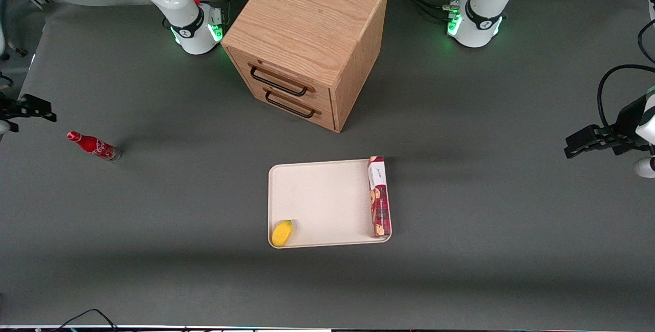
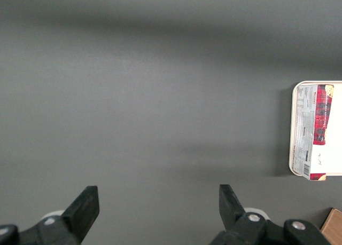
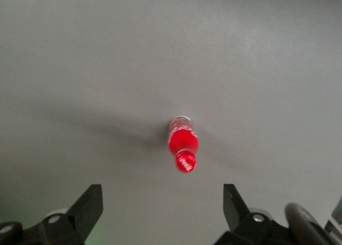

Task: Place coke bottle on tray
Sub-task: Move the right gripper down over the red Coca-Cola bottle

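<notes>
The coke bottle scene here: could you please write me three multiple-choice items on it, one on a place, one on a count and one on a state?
1. Where is the coke bottle?
A. On the tray
B. On the table toward the working arm's end, apart from the tray
C. On top of the cabinet

2. How many things lie on the tray?
A. None
B. Two
C. Four

3. How is the gripper?
A. Open above the bottle, holding nothing
B. Shut on the bottle
C. Shut on the cookie box

Answers:
1 B: the front view shows bare table between bottle and tray.
2 B: only the cookie box and a yellow item lie on it.
3 A: the right wrist view shows its fingers spread wide, with the bottle standing on the table below them.
</notes>
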Robot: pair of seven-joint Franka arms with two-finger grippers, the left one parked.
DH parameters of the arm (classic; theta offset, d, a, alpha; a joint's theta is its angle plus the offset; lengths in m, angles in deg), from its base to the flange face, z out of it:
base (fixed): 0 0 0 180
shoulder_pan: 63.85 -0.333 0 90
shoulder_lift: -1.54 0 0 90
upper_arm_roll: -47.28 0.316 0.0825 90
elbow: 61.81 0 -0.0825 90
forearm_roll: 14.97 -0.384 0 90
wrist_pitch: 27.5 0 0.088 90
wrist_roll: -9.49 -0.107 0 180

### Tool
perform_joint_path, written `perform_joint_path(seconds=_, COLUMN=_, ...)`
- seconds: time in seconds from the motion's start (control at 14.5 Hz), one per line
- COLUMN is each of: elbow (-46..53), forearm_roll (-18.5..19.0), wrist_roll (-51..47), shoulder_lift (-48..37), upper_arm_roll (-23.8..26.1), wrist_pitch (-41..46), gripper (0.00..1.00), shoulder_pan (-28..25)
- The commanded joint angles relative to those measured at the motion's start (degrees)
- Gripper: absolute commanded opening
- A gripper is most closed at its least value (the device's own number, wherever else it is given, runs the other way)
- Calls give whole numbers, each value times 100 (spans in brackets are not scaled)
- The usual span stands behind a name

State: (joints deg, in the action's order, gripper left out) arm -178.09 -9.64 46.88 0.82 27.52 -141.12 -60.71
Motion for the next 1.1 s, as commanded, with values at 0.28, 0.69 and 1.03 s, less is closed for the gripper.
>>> perform_joint_path(seconds=0.28, elbow=-1098, forearm_roll=153, wrist_roll=479, shoulder_lift=335, upper_arm_roll=-247, wrist_pitch=-1863, gripper=98, shoulder_pan=-6)
perform_joint_path(seconds=0.69, elbow=-1326, forearm_roll=136, wrist_roll=674, shoulder_lift=512, upper_arm_roll=-362, wrist_pitch=-2295, gripper=77, shoulder_pan=82)
perform_joint_path(seconds=1.03, elbow=-1468, forearm_roll=101, wrist_roll=796, shoulder_lift=512, upper_arm_roll=-362, wrist_pitch=-2445, gripper=21, shoulder_pan=73)
